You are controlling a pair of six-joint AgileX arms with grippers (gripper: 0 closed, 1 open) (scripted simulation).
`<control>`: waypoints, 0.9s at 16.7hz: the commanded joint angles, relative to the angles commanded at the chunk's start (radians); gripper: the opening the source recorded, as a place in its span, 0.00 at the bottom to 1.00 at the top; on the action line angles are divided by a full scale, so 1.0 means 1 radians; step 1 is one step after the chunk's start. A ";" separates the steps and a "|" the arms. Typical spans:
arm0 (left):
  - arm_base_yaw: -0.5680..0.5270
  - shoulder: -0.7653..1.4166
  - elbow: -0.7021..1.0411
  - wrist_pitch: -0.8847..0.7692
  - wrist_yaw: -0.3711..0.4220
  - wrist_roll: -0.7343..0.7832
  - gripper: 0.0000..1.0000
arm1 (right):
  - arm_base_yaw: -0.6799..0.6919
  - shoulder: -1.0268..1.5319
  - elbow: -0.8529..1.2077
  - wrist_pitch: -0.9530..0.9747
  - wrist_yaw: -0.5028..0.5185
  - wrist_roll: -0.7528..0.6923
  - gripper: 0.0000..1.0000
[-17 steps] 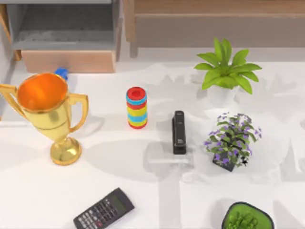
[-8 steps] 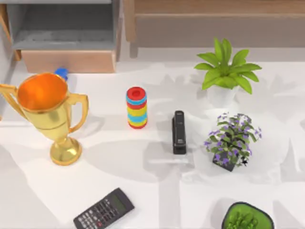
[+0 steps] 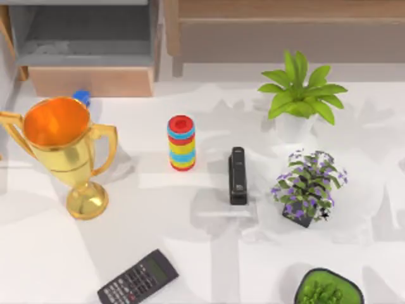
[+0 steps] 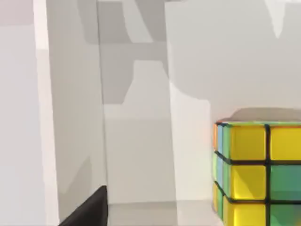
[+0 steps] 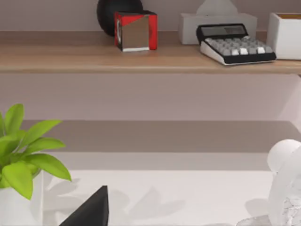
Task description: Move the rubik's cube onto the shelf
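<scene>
From above, we see a white table [image 3: 190, 253] with the long light-brown wooden shelf [image 3: 285, 9] along its far edge. A gold trophy cup [image 3: 60, 149], a stack of red, blue and yellow rings [image 3: 181, 142], a black stapler [image 3: 237, 176] and a dark calculator [image 3: 138, 277] sit exactly as they did a second ago; only the shadows at the left have shifted.

In our left wrist view, the rubik's cube [image 4: 258, 174] with yellow and green tiles rests on the white surface, close ahead. We cannot tell how the left jaws stand.

Our right wrist view faces the shelf, which carries a red and silver cube [image 5: 135, 31] and a grey-keyed calculator [image 5: 235, 44]. The right jaws' state we cannot tell either.
</scene>
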 joint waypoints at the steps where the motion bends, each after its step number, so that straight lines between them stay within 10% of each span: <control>1: -0.017 0.018 0.026 -0.059 -0.018 -0.015 1.00 | 0.000 0.000 0.000 0.000 0.000 0.000 1.00; 15: -0.048 0.042 0.088 -0.234 -0.061 -0.043 1.00 | 0.000 0.000 0.000 0.000 0.000 0.000 1.00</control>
